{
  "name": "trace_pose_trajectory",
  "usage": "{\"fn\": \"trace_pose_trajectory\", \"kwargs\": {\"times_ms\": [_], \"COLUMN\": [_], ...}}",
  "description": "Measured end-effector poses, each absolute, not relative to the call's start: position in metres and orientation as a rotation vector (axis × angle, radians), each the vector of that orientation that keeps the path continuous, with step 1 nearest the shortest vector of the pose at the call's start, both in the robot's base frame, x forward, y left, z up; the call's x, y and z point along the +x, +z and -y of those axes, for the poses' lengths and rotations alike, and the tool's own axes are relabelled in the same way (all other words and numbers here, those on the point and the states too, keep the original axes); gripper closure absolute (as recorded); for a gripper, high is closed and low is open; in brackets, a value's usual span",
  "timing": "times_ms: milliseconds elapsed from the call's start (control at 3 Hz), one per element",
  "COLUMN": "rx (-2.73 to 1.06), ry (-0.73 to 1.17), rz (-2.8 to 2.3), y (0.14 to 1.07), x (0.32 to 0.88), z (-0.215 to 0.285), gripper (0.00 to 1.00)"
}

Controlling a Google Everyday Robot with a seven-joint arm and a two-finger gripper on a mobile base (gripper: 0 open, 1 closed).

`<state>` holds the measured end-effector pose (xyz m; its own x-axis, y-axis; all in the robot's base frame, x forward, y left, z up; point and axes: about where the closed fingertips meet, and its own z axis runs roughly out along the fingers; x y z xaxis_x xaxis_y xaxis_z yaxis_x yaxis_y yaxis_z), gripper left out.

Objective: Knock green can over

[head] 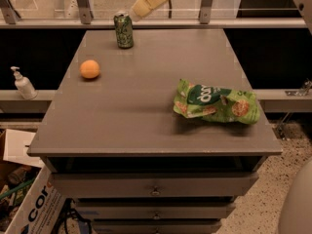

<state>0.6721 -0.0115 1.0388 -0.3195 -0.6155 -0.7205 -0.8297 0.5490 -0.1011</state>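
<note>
The green can (124,30) stands upright near the far left edge of the grey table (146,116). It is dark green with pale markings and a silver top. My gripper (138,9) is a pale cream tip reaching down from the top of the view. It hangs just to the right of the can's top rim. I cannot tell whether it touches the can.
An orange ball (90,69) lies on the table's left side. A light-green snack bag (216,103) lies at the right. A soap dispenser (23,84) stands on a ledge to the left. A cardboard box (24,199) sits on the floor at lower left.
</note>
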Motion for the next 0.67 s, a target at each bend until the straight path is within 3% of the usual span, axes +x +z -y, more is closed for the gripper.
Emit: {"fn": "trace_pose_trajectory", "kwargs": {"times_ms": [667], "rx": [-1.233], "ry": [0.27], "rz": [-2.056], "y": [1.011], "x": [0.669], "z": [0.011], "gripper": [0.0]}}
